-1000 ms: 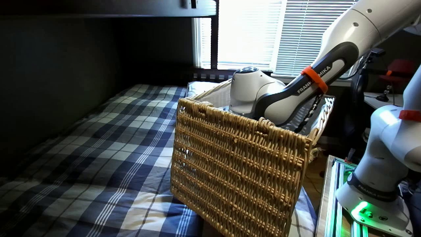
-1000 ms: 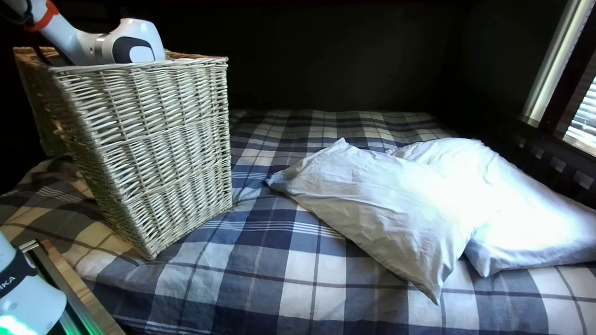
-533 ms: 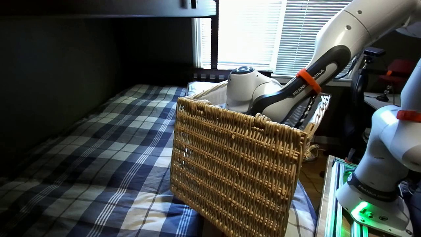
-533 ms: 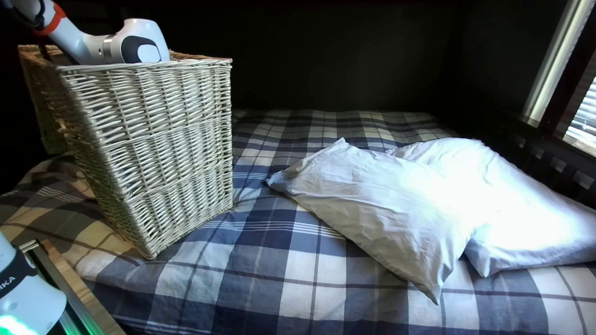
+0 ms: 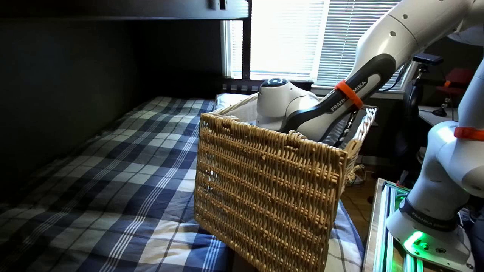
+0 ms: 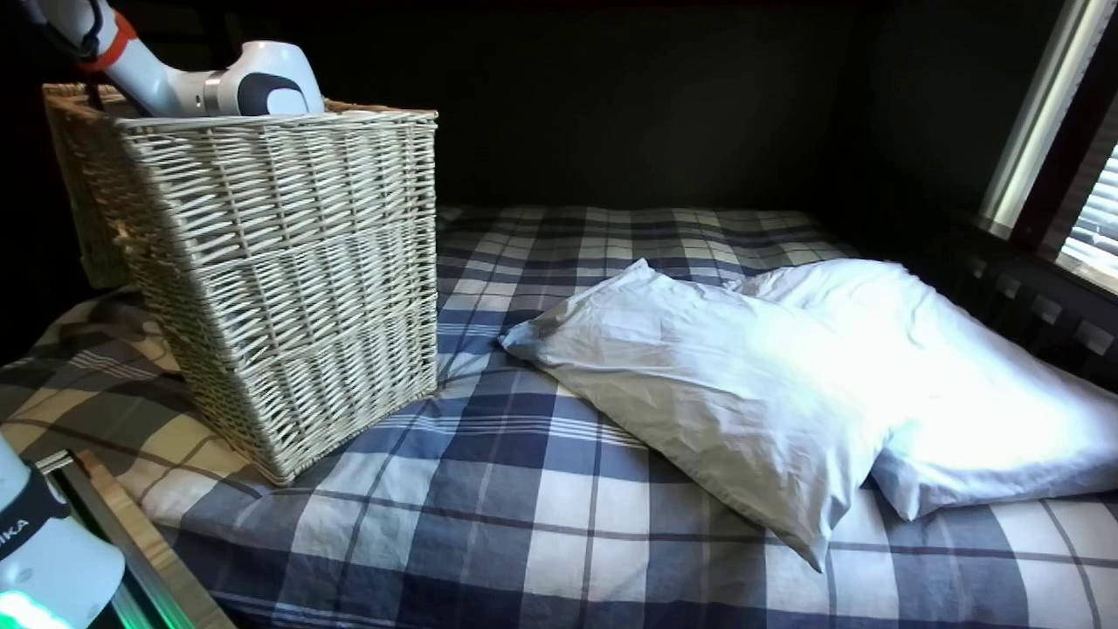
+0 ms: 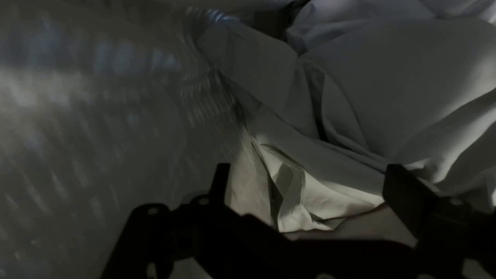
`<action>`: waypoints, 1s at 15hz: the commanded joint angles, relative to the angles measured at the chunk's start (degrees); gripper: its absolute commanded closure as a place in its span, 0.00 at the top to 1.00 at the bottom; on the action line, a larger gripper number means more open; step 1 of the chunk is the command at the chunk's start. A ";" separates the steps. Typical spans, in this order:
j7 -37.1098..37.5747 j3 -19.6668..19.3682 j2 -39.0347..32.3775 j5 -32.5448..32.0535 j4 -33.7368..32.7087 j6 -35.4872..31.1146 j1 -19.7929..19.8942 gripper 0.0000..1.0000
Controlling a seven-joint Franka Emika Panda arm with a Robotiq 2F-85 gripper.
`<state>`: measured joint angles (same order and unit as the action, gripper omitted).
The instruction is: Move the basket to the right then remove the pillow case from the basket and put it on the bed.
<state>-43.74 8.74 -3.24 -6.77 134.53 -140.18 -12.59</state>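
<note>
The tan wicker basket (image 5: 264,196) stands on the bed (image 5: 143,158) near its edge. It also shows in an exterior view (image 6: 288,279), leaning slightly. The bed has a blue-and-white plaid cover (image 6: 489,533). The arm's wrist (image 5: 276,102) reaches down into the basket, and the walls hide the gripper in both exterior views. In the wrist view the gripper (image 7: 308,166) is open, its dark fingers wide apart. Pale folded cloth, apparently the pillow case (image 7: 368,85), lies ahead and between the fingers. The basket's pale lining (image 7: 97,162) fills the left. Finger contact with the cloth cannot be told.
Two white pillows (image 6: 699,384) lie on the bed beside the basket. A dark upper bunk (image 5: 124,9) hangs over the bed. A window with blinds (image 5: 287,37) is behind. The arm's base (image 5: 431,226) stands beside the bed.
The arm has moved a little inside the basket. The basket's upper part has shifted with it, left in an exterior view and right in an exterior view, while its bottom stays nearly in place.
</note>
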 commanded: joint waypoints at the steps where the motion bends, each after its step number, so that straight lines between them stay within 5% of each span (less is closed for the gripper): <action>1: 0.07 1.02 -0.03 -0.07 -0.11 0.11 1.03 1.00; 15: 10.47 0.15 -5.74 -14.53 -1.86 -2.35 1.90 1.00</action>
<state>-36.15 8.87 -6.24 -18.90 133.89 -140.80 -11.51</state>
